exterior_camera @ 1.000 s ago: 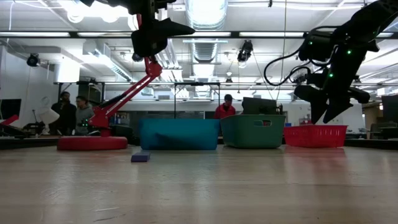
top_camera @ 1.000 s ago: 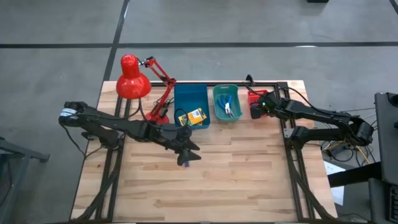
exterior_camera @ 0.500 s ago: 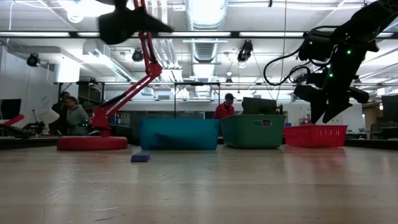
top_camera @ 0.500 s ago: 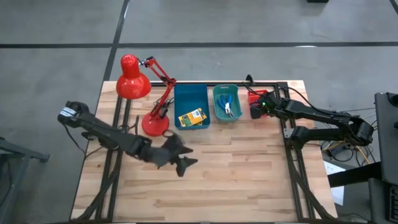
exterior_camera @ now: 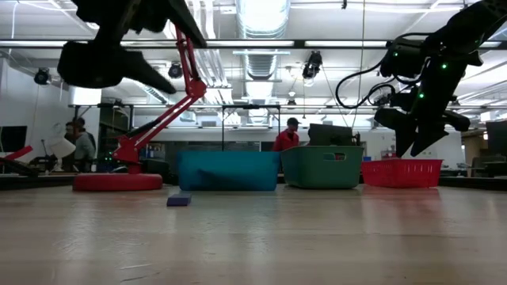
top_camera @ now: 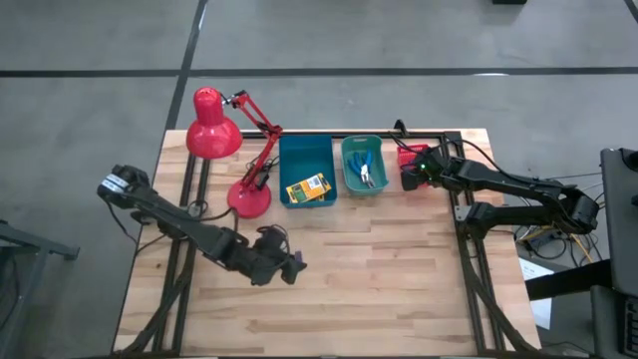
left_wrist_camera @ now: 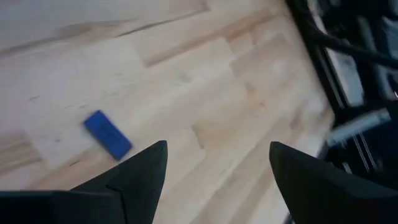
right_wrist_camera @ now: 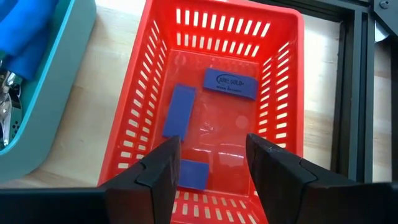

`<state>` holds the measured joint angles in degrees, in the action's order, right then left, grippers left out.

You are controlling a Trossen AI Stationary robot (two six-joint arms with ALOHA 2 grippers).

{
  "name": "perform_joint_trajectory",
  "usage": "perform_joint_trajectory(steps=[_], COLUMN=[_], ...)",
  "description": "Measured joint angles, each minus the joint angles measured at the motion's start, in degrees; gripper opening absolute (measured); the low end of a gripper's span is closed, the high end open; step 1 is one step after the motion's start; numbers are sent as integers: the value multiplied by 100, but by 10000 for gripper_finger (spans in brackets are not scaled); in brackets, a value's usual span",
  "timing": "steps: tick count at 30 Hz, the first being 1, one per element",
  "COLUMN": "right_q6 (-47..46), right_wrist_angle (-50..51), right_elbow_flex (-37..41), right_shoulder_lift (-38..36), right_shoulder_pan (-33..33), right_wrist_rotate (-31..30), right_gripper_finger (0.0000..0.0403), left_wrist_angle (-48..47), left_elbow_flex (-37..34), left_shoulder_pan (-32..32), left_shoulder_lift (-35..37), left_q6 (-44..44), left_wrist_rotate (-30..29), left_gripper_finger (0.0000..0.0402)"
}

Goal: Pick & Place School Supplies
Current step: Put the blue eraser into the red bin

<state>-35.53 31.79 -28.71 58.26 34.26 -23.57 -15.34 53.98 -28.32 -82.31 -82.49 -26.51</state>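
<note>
One purple block (left_wrist_camera: 107, 134) lies alone on the worktop (top_camera: 399, 279), just past the open, empty left end effector (left_wrist_camera: 214, 168). Next, I think, it drops and pinches. Right end effector (right_wrist_camera: 208, 165) hangs open over the red bin (right_wrist_camera: 283, 93).

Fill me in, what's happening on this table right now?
Sorting school supplies into bins. The left gripper hangs open above the one purple eraser left on the table. The right gripper waits open over the red bin, which holds three erasers. A crayon box lies in the blue bin, the blue-handled tools in the teal bin.
</note>
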Motion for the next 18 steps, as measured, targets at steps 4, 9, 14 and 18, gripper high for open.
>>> perform_joint_trajectory(steps=[4, 9, 14, 18], right_q6=[0, 0, 0, 0], right_wrist_angle=[-7, -50, -68, -72], right_elbow_flex=[0, 0, 0, 0], right_shoulder_lift=[0, 0, 0, 0], right_shoulder_pan=[0, 0, 0, 0], right_wrist_rotate=[0, 0, 0, 0], right_gripper_finger=[176, 176, 176, 176], left_wrist_angle=[-97, -269, -423, -333], left_elbow_flex=[0, 0, -4, -11], left_shoulder_pan=[7, 7, -6, -7], left_shoulder_lift=[-187, -418, -560, -585], left_q6=[-586, -687, -908, -922], left_wrist_rotate=[-97, -14, 431, 549], left_gripper_finger=[287, 287, 287, 287])
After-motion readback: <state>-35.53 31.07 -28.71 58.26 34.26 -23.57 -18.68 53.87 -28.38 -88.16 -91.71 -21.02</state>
